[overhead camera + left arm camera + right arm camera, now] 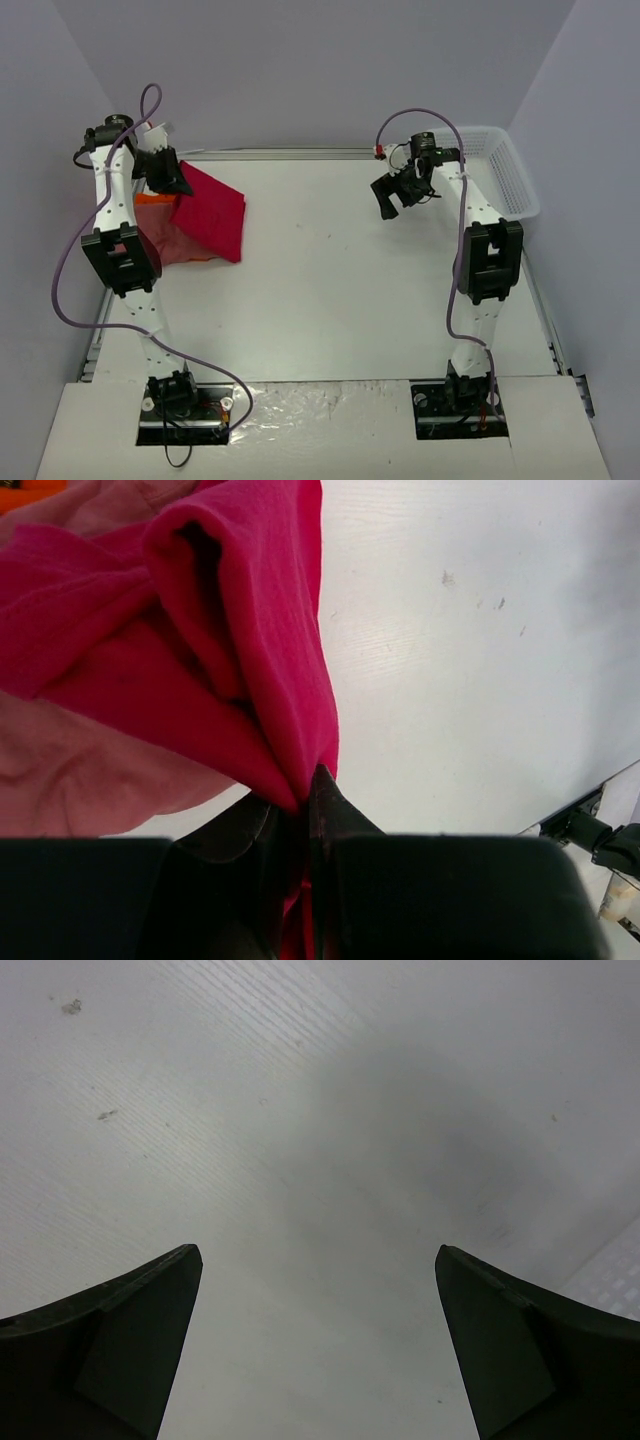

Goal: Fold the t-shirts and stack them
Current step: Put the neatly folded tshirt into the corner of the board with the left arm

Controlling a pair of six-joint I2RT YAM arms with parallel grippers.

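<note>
Lead: Left jaws right up against the lens, clamped tight on a pinch of the red t-shirt (250, 630), cloth bunched in a deep fold just ahead of them.

Colour: And that shirt sits at the far left of the desk (350, 290), draped over the salmon pink t-shirt (70, 770), with the orange t-shirt (148, 200) peeking out beneath.

Lead: Right jaws? Spread wide, nothing in them, hanging over bare desk near the white basket (505, 170), well apart from the pile.

Colour: That's the worry. One grip point only. Pull now and the red cloth likely swings up crumpled, not flat.

Lead: Could it drag the pink one along?

Colour: Easily, they're touching. And how many layers those left jaws hold can't be told; catch a double layer and the fold comes out skewed.
</note>
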